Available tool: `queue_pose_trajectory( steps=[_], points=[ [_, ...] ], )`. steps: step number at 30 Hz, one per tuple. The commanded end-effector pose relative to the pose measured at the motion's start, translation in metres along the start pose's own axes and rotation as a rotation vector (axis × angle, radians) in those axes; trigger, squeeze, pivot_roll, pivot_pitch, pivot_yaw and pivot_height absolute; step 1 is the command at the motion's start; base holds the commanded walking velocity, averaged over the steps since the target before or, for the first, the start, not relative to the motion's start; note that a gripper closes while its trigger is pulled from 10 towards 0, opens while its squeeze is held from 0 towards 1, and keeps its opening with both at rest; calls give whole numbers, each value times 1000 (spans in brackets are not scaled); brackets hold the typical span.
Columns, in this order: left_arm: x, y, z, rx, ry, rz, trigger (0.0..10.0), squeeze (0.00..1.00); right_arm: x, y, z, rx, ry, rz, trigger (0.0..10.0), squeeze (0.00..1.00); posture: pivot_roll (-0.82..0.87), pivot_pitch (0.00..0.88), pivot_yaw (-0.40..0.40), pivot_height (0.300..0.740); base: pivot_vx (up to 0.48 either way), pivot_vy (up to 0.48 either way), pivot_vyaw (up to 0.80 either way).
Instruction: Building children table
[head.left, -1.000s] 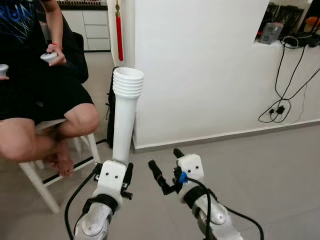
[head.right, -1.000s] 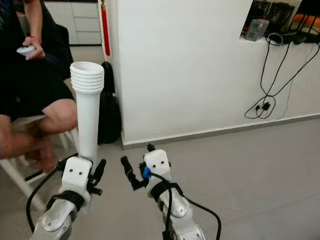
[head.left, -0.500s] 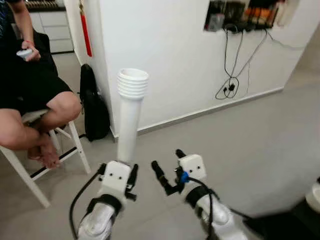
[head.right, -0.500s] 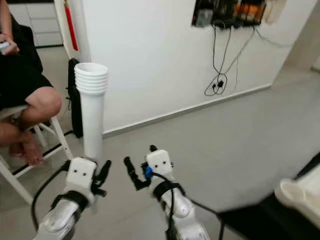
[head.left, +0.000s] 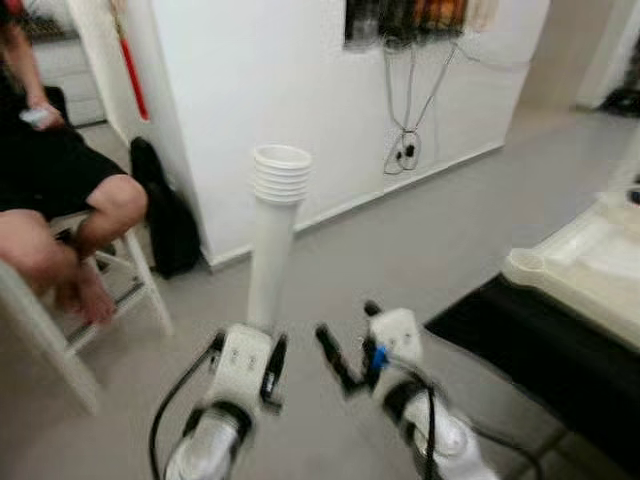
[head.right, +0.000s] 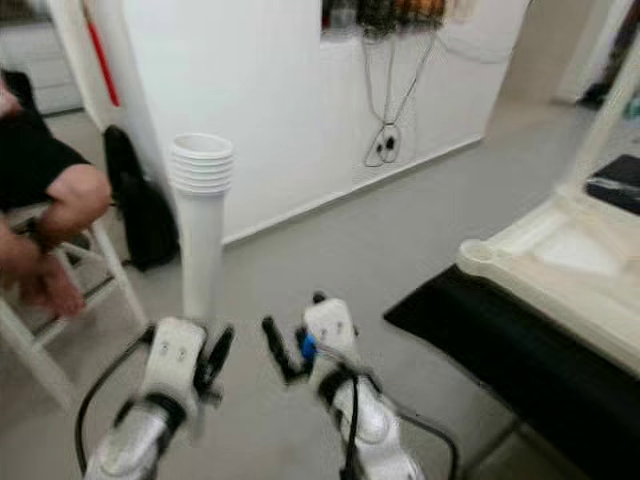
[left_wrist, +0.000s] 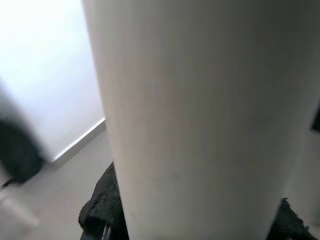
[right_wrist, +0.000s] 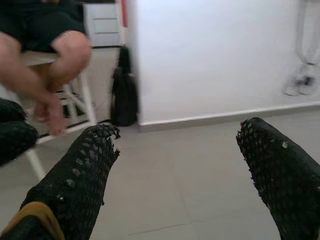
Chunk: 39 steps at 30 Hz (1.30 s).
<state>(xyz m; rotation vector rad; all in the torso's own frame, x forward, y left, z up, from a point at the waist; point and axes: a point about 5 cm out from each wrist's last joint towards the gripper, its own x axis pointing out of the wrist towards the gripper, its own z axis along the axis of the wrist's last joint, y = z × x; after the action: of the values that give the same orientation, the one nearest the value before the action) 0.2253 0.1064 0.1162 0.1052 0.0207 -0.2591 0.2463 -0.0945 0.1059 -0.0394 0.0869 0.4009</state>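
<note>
My left gripper (head.left: 262, 352) is shut on the foot of a white table leg (head.left: 274, 250) and holds it upright; its ridged top is level with the wall's lower half. Close up in the left wrist view, the leg (left_wrist: 200, 120) stands between the black pads (left_wrist: 102, 200). To its right my right gripper (head.left: 352, 335) is open with nothing in it, and floor shows between its fingers (right_wrist: 75, 185). A cream tabletop (head.right: 560, 265) lies upside down on a black surface (head.left: 520, 340) at the right, a socket at its near corner.
At the left a person (head.left: 60, 190) sits on a white stool (head.left: 110, 300), holding a controller. A black bag (head.left: 170, 215) leans on the white wall, and cables (head.left: 405, 150) hang down it. Grey floor lies open between the wall and the black surface.
The view has swung to the right and is blurred, so the tabletop on the black surface has come into sight. Both grippers keep their pose, the left still holding the leg.
</note>
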Motion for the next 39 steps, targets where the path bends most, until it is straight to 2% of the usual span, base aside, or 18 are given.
queue_pose_trajectory(
  steps=[1, 39],
  points=[
    [-1, 2, -2, 9, 10, 4, 10000, 0, 1, 3, -1, 13, 3, 8, 10000, 0, 45, 0, -58, 740, -379, 0, -800],
    [-1, 1, -9, -5, 49, -4, 10000, 0, 0, 4, -2, -1, 1, 3, 10000, 0, 44, 0, -61, 740, -19, 0, -800]
  ],
)
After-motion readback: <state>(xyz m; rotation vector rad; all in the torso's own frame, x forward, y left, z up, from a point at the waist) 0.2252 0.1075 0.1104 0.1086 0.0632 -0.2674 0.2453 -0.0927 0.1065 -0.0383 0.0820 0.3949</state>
